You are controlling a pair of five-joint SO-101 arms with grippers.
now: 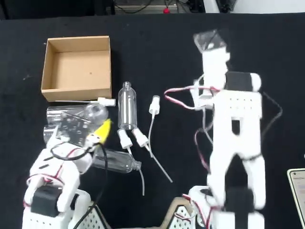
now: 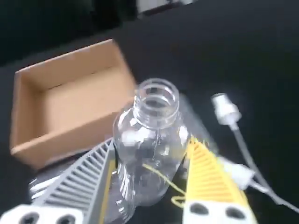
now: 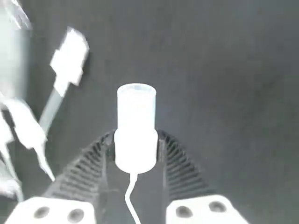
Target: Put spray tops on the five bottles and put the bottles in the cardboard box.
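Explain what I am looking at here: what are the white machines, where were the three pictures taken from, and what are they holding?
These are two small robot arms working at a black table. One picture looks down from above. The other two come from cameras mounted on each arm's wrist. The left arm's fingers are closed around a clear bottle that has no top yet. The right arm's fingers pinch a white spray top with its thin tube attached. On the table are an open cardboard box, more clear bottles and loose spray tops.
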